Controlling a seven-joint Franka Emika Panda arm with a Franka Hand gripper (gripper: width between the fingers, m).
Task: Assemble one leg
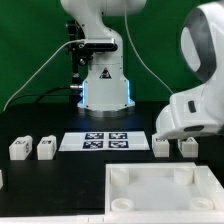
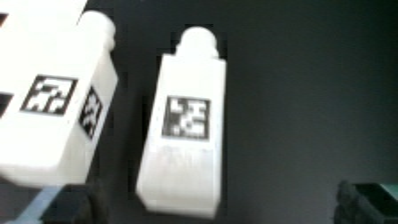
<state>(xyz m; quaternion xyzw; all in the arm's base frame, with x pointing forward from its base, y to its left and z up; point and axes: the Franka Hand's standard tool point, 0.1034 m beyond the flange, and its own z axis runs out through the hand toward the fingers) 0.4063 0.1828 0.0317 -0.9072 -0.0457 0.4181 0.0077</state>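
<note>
Leg (image 2: 187, 125): lies on counter (image 2: 294, 60), tag (image 2: 185, 115) upward; my tool (image 2: 208, 204) hangs spread astride it, apparently lined up to pinch.

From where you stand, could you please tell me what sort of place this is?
Likely a robotics lab bench: a robot arm on a black table, the marker board, and tagged white legs.
</note>
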